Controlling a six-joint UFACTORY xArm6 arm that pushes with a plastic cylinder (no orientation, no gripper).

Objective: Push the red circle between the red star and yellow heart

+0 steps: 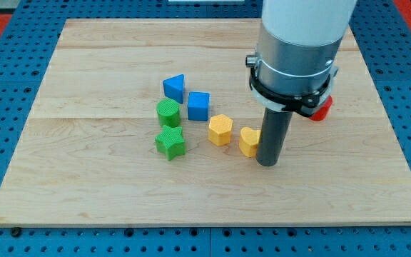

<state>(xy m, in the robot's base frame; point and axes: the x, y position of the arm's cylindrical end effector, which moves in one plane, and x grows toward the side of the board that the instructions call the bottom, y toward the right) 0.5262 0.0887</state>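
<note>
My tip (pixel 267 163) rests on the board at the right side of the yellow heart (pixel 247 140), touching or nearly touching it. The rod hides the heart's right edge. One red block (pixel 323 107) shows at the view's right behind the arm. Most of it is hidden, and I cannot make out its shape. No second red block shows; the arm's wide grey body covers the board around there.
A yellow hexagon (pixel 220 130) lies just left of the heart. A blue cube (pixel 198 106), a blue triangle (pixel 174 87), a green circle (pixel 168 112) and a green star (pixel 170 142) cluster further left. The wooden board (pixel 84 178) sits on a blue perforated table.
</note>
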